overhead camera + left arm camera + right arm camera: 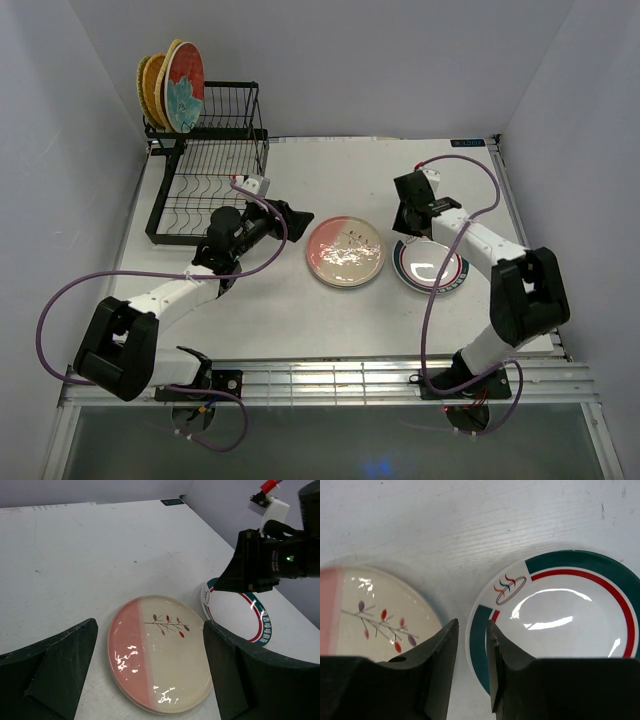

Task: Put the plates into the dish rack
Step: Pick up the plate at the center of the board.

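Green-rimmed plate point(560, 611) lies on the table below the right hand point(471, 630).

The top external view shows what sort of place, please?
Probably a lab test booth, not a kitchen: plain walls enclose a white table, a left arm and right arm are bolted at its near edge, and a dish rack with plates sits on it.

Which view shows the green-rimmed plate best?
Right wrist: the plate is close up, rim rings and logo sharp, though its near edge is hidden. The top view shows it small, partly under the right arm. The left wrist view shows only part.
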